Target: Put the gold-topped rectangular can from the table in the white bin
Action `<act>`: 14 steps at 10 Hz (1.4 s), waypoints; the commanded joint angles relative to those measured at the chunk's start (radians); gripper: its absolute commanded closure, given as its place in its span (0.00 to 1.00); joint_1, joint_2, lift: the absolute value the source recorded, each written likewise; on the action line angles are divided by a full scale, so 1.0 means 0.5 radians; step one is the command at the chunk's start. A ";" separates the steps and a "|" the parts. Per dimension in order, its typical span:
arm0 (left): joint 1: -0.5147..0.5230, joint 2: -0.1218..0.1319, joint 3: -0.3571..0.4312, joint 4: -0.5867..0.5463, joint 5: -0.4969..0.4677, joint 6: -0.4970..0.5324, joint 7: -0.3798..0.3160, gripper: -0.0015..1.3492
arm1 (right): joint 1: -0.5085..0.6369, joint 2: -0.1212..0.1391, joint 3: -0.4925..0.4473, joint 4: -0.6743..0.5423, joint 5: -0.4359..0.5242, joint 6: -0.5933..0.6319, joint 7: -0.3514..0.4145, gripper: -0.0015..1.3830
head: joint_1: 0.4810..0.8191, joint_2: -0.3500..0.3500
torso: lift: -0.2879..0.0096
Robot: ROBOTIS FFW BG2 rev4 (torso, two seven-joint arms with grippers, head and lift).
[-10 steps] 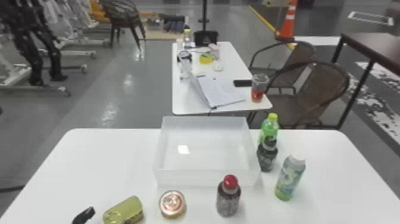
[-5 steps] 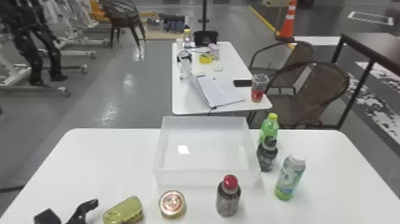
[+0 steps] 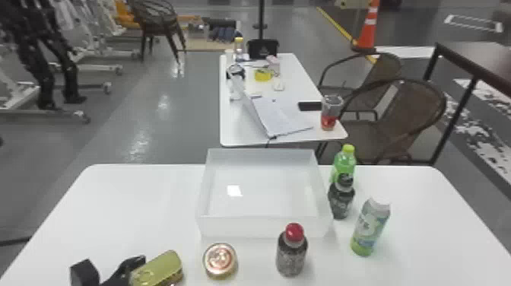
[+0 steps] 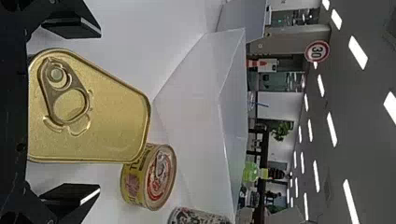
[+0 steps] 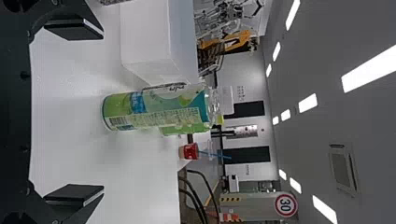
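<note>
From where I stand, the gold can point(image 3: 157, 269) lies on the table point(image 3: 125, 213) at the bin's point(image 3: 262, 227) seven o'clock, a round tin point(image 3: 220, 260) at its six. The left gripper point(image 3: 109, 263) is at the can's nine o'clock, fingers spread wide, gripping nothing. The right gripper point(image 5: 102, 113) is wide open too, and empty, facing the green-and-white bottle point(image 3: 369, 230) at the bin's four.

Left gripper point(image 3: 111, 266) has moved right in head view and a bit farther in from the bottom edge. Second finger has come into that view since the first frame; gap to the gold-topped can point(image 3: 157, 269) closed, contact unclear.
</note>
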 commanded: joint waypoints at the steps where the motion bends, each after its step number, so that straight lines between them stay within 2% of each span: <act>1: -0.038 0.007 -0.021 0.013 -0.069 -0.022 -0.016 0.14 | -0.001 0.002 0.000 0.011 -0.021 0.000 0.000 0.10 | 0.20 0.50 | 0.63; 3: -0.047 0.004 -0.024 0.044 -0.063 -0.001 -0.022 0.73 | -0.001 0.002 0.003 0.011 -0.018 0.000 0.000 0.10 | 0.20 0.50 | 0.63; 5: -0.047 0.001 -0.021 0.044 -0.088 0.027 -0.034 0.80 | -0.001 0.002 0.003 0.014 -0.021 0.000 0.000 0.10 | 0.20 0.50 | 0.63; 6: -0.041 -0.018 -0.005 0.028 -0.106 0.012 -0.028 0.90 | -0.001 0.002 0.003 0.011 -0.021 0.000 0.000 0.10 | 0.20 0.50 | 0.63; 7: -0.022 -0.058 0.044 -0.061 -0.134 0.045 -0.022 0.90 | -0.001 0.002 0.003 0.014 -0.021 0.000 0.000 0.10 | 0.20 0.50 | 0.63; 9: 0.036 -0.183 0.200 -0.420 -0.201 0.144 0.012 0.90 | -0.001 0.002 0.003 0.014 -0.021 0.000 0.000 0.10 | 0.20 0.50 | 0.63; 10: 0.042 -0.226 0.231 -0.597 -0.183 0.196 0.061 0.90 | 0.002 0.002 0.003 0.014 -0.021 0.000 0.000 0.10 | 0.20 0.50 | 0.63; 11: 0.020 -0.223 0.213 -0.723 -0.146 0.254 0.113 0.90 | -0.001 0.002 0.003 0.017 -0.021 0.000 0.000 0.10 | 0.20 0.50 | 0.63; 12: -0.041 -0.183 0.121 -0.757 -0.057 0.328 0.135 0.90 | -0.004 0.002 0.003 0.017 -0.021 0.000 0.000 0.10 | 0.20 0.50 | 0.63; 14: -0.222 -0.061 -0.146 -0.711 0.017 0.463 0.110 0.90 | -0.025 0.002 0.003 0.026 -0.018 0.000 0.000 0.10 | 0.20 0.50 | 0.63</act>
